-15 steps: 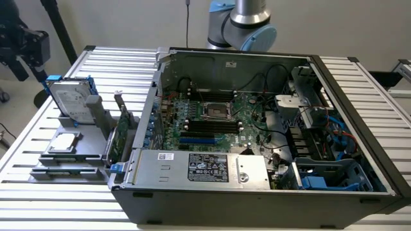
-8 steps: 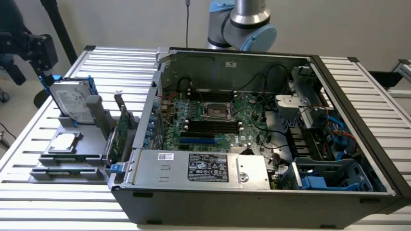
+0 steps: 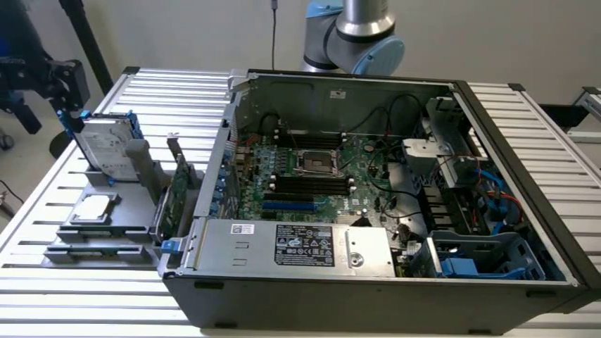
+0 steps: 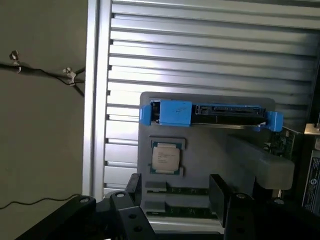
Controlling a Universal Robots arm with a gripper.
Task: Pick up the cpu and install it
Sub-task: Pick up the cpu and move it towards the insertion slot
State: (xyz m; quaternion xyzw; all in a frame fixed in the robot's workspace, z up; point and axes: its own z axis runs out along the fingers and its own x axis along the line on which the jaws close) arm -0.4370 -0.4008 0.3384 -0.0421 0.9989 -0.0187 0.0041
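Observation:
The cpu [image 4: 165,158], a small square chip with a dull silver top, lies flat in a recess of the grey fixture [image 4: 220,150]. In the exterior view the cpu [image 3: 91,208] sits on that fixture [image 3: 131,211] at the left, outside the computer case. My gripper [image 4: 176,197] hovers above the fixture, open, its two black fingers [image 4: 134,192] spread wide with nothing between them; the cpu lies just beyond the fingertips. The black metal-framed socket [image 3: 314,163] sits in the middle of the motherboard inside the open case.
A silver hard drive in blue brackets [image 4: 210,114] stands on the fixture beside the cpu. A green circuit card [image 3: 174,197] stands upright between fixture and case [image 3: 376,289]. Memory sticks [image 3: 94,248] lie at the fixture's front. The slatted metal table [image 3: 75,296] carries everything.

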